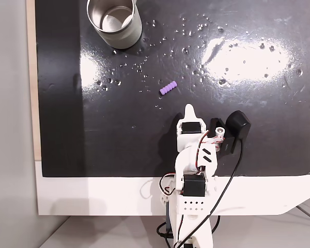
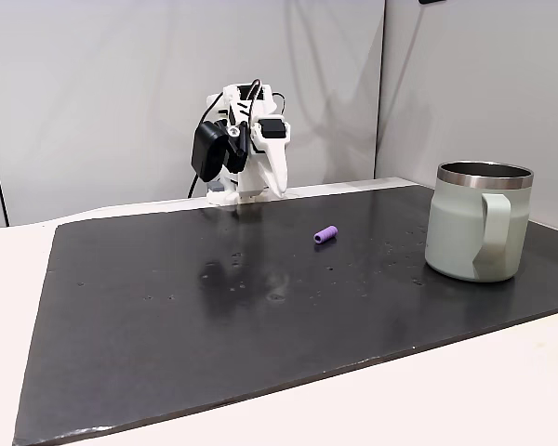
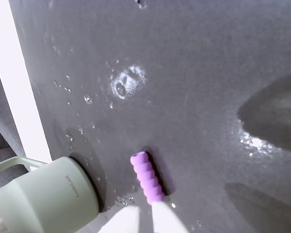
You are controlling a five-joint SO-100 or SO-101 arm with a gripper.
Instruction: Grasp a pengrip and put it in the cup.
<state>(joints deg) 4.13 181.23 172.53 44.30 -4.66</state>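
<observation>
hovering folded at the near edge of the black mat (image 1: 119,103), gripper (image 1: 189,109) with fingers (image 3: 136,221) together or nearly so, holding nothing; lying just ahead of the fingertips, flat on the mat and untouched, pengrip (image 1: 168,88), a little to the left of them in a fixed view; long axis in the wrist view running almost straight away from the tips (image 3: 147,178), so probably needing a wrist turn to close across its ribs; standing well beyond the pengrip and farther left, cup (image 1: 114,20), upright, mouth open.
</observation>
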